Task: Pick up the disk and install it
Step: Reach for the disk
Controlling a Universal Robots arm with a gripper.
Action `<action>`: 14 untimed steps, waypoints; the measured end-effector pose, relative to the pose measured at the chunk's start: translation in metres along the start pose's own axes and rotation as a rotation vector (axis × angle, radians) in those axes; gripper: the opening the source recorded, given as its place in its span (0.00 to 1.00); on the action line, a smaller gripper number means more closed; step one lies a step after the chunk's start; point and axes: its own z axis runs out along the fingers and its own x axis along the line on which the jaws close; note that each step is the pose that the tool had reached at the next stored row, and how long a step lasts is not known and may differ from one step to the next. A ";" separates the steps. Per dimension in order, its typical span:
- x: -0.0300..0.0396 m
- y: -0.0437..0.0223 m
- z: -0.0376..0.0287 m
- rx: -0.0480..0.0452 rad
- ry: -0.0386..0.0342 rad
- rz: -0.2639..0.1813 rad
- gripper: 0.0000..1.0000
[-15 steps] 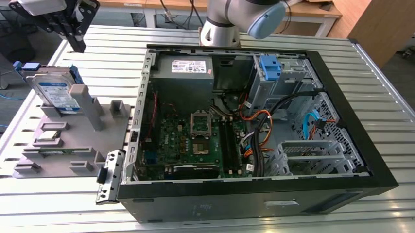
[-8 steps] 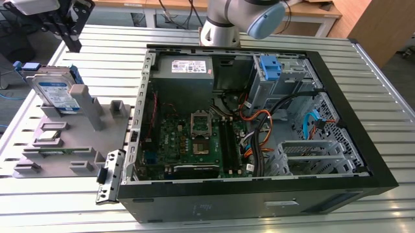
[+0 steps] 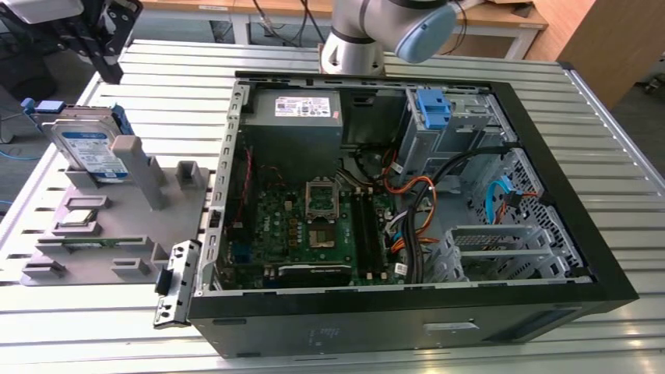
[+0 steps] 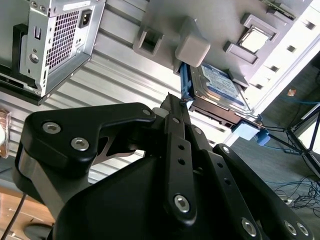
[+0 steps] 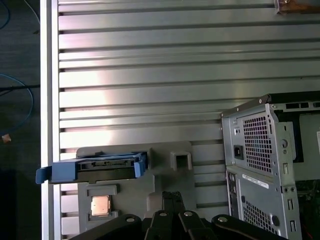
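Exterior view, disk (image 3: 89, 148) standing in grey holder (image 3: 104, 234), blue-and-white label (image 3: 96, 158)

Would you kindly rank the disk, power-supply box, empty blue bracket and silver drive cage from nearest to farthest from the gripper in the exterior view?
From the gripper:
1. disk, upright on the grey holder, exterior view's left.
2. power-supply box, inside the case.
3. blue bracket, farther toward the exterior view's right.
4. silver drive cage, the case's opposite corner.
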 end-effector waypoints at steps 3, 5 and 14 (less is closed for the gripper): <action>0.0029 -0.0002 -0.0001 -0.0009 -0.0001 0.000 0.11; 0.0047 -0.0004 -0.0001 -0.0016 -0.0002 0.000 0.11; 0.0125 -0.0009 -0.0004 -0.0043 -0.0004 0.000 0.11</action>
